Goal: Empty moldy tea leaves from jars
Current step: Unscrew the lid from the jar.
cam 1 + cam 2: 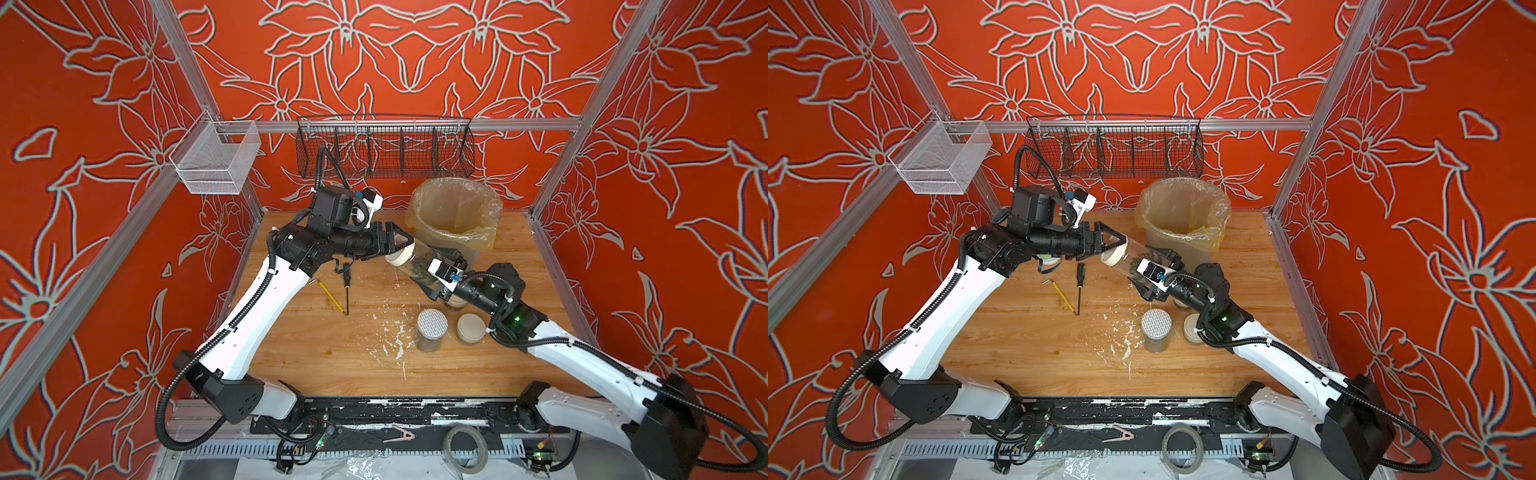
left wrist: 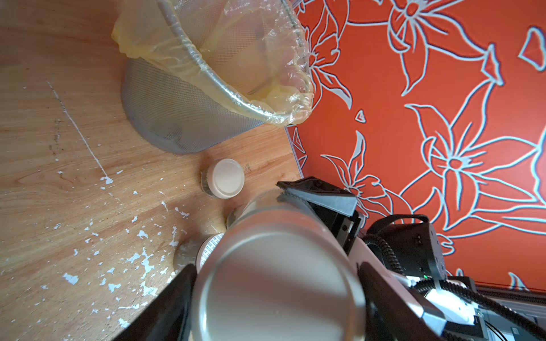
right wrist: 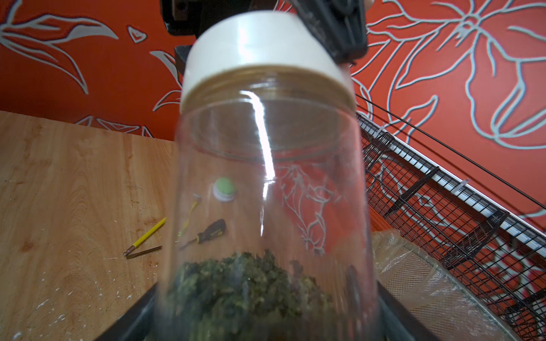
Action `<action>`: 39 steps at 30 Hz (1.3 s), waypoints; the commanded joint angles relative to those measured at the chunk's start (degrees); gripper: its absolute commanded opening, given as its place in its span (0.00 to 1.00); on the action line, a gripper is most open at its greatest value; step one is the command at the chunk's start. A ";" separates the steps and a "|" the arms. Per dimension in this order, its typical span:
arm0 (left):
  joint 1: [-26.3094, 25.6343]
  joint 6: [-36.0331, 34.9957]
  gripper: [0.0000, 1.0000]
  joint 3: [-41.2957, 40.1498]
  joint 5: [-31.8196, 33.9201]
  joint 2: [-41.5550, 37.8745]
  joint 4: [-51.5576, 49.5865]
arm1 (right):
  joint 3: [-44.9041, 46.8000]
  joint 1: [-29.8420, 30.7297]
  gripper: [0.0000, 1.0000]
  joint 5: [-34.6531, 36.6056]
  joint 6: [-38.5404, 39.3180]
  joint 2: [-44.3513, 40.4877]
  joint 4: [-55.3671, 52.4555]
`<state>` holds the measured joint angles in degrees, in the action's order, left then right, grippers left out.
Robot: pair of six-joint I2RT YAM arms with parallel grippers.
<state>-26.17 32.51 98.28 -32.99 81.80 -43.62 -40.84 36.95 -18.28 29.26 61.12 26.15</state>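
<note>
Your right tool (image 1: 432, 269) grips the jar (image 1: 415, 261) tilted in the air just in front of the bin (image 1: 484, 243), moldy tea leaves (image 3: 251, 283) settled at its base, presumably so the left tool (image 1: 399, 249) straddling the lid (image 1: 400, 255) can unscrew it, though you cannot tell whether that tool is clamped.

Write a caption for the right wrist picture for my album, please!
The right tool holds a clear jar, cream lid on, with moldy tea leaves inside.
</note>
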 commanded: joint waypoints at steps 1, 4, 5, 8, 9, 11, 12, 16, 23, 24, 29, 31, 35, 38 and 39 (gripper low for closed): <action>1.65 -3.02 0.99 -0.26 -5.20 -2.77 6.76 | 0.94 -0.50 0.11 -0.76 -2.10 -2.14 3.11; 1.65 -6.84 0.98 -0.37 -5.74 -3.49 6.26 | 0.50 -0.55 0.11 -1.95 -3.60 -2.02 3.36; 1.65 -8.24 0.97 -0.21 -5.46 -3.78 5.73 | 0.50 -0.56 0.11 -2.04 -4.05 -2.01 3.66; 1.70 -13.47 0.97 1.07 -4.16 -4.57 3.10 | 0.45 -0.54 0.11 -2.13 -5.10 -2.02 4.24; 1.65 -16.39 0.97 1.59 -4.21 -4.90 1.87 | 0.54 -0.54 0.11 -2.14 -5.46 -2.14 4.29; 1.65 -23.79 0.97 1.71 -6.01 -5.90 -0.47 | 0.73 -0.60 0.11 -2.45 -5.94 -2.64 4.29; 1.66 -28.07 0.97 1.15 -7.69 -6.51 -1.56 | 0.76 -0.58 0.11 -3.18 -6.12 -3.03 4.05; 1.65 -37.70 0.97 -0.66 -7.03 -8.03 -5.33 | 0.76 -0.62 0.11 -7.23 -6.83 -4.57 2.25; 1.65 -42.25 0.97 -1.07 -12.01 -6.77 -6.83 | -0.06 -0.61 0.11 -14.46 -7.81 -6.10 -0.31; 1.67 -42.63 0.97 -1.07 -12.58 -6.52 -6.83 | -0.32 -0.63 0.11 -14.99 -7.79 -6.10 -0.67; 1.58 -42.48 0.97 -1.16 -15.42 -5.08 -5.78 | -1.51 -0.61 0.11 -16.08 -7.94 -5.43 -1.82; 1.39 -42.53 0.97 -1.16 -15.44 -4.38 -5.84 | -1.69 -0.66 0.11 -16.08 -8.03 -5.31 -1.72; 0.71 -43.18 0.97 -1.47 -12.87 -3.11 -6.50 | -2.07 -0.63 0.11 -16.00 -8.15 -5.14 -1.80; 0.12 -43.49 0.97 -1.66 -10.34 -2.51 -6.56 | -2.40 -0.65 0.11 -15.99 -8.07 -5.05 -2.24; -0.06 -43.65 0.97 -1.67 -10.02 -2.36 -6.73 | -2.40 -0.64 0.11 -15.92 -8.07 -5.05 -2.26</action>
<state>-25.58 -9.26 96.97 -44.49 78.85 -49.28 -39.72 36.34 -32.34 21.69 56.69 19.42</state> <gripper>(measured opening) 0.975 0.859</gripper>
